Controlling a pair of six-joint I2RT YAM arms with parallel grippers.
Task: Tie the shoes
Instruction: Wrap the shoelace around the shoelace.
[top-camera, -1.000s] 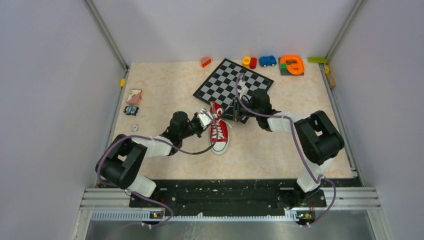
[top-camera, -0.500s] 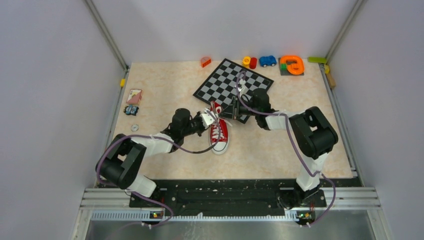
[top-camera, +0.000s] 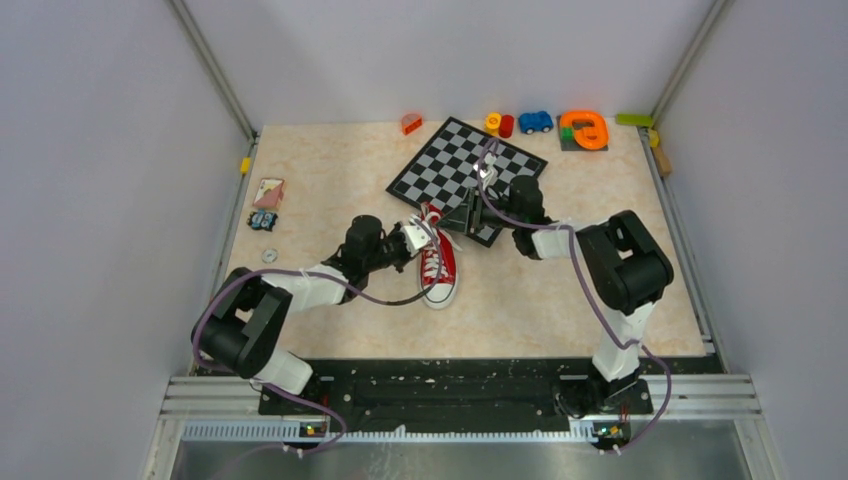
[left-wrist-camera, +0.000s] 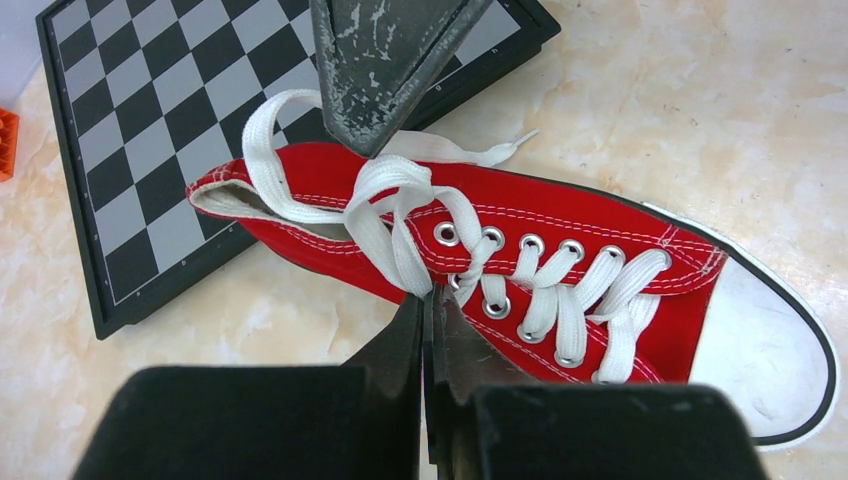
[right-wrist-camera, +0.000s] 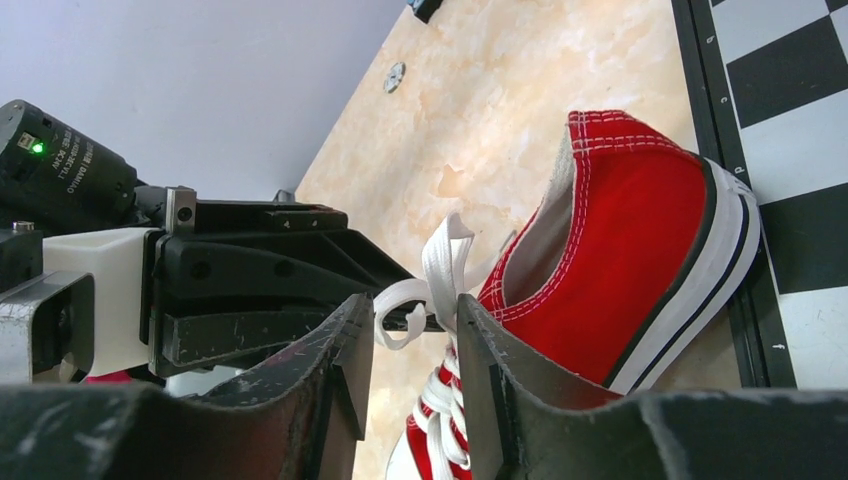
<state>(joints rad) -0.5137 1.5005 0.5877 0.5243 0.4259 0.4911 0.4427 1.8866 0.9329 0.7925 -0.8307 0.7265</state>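
A red sneaker (top-camera: 438, 270) with white laces lies mid-table, toe toward me and heel on the chessboard's edge. In the left wrist view the shoe (left-wrist-camera: 600, 235) sits upright, and my left gripper (left-wrist-camera: 432, 300) is shut on a lace strand (left-wrist-camera: 385, 185) beside the top eyelets. My right gripper (top-camera: 462, 218) hovers over the heel. Its fingers (left-wrist-camera: 380, 70) point sideways at the lace crossing. In the right wrist view my right gripper (right-wrist-camera: 412, 320) stands open, and a lace loop (right-wrist-camera: 440, 265) rises between the jaws, touching the right one.
A black-and-white chessboard (top-camera: 467, 177) lies behind the shoe. Toys line the far edge: an orange block (top-camera: 411, 123), a blue car (top-camera: 535, 121) and an orange ring (top-camera: 584, 130). A card (top-camera: 268, 191) and a washer (top-camera: 269, 256) lie at the left.
My right gripper has opened and let go of the lace, and it has shifted slightly toward the chessboard. The left gripper has held its grip and stayed in place.
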